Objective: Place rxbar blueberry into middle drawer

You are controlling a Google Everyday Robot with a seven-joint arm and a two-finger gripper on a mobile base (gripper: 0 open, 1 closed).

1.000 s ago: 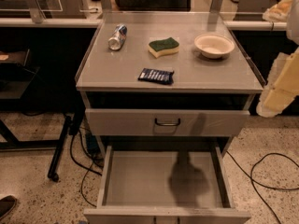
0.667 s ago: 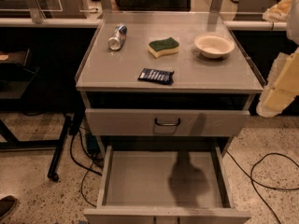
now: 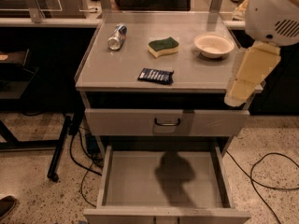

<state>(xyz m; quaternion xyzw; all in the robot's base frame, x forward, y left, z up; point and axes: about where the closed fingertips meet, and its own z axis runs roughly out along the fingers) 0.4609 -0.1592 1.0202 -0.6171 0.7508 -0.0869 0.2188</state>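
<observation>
The rxbar blueberry (image 3: 155,75), a flat dark navy bar, lies on the grey cabinet top (image 3: 117,69) near its front edge, at the middle. The middle drawer (image 3: 126,181) is pulled out low at the front; its plain grey floor holds nothing but a shadow. My arm comes in from the upper right as a white housing (image 3: 273,13) and a cream tapered part. My gripper (image 3: 236,94) is at its low end, hanging by the cabinet's right front corner, right of the bar and above the drawer.
On the cabinet top are a silver-blue can (image 3: 117,36) at back left, a green-and-yellow sponge (image 3: 163,46) and a white bowl (image 3: 214,45). A shut drawer front with a black handle (image 3: 167,122) sits above the open drawer. Cables (image 3: 271,171) lie on the floor at both sides.
My arm has moved left, further into view and closer to the cabinet's right front corner. The bar, the other objects and the drawer have not moved.
</observation>
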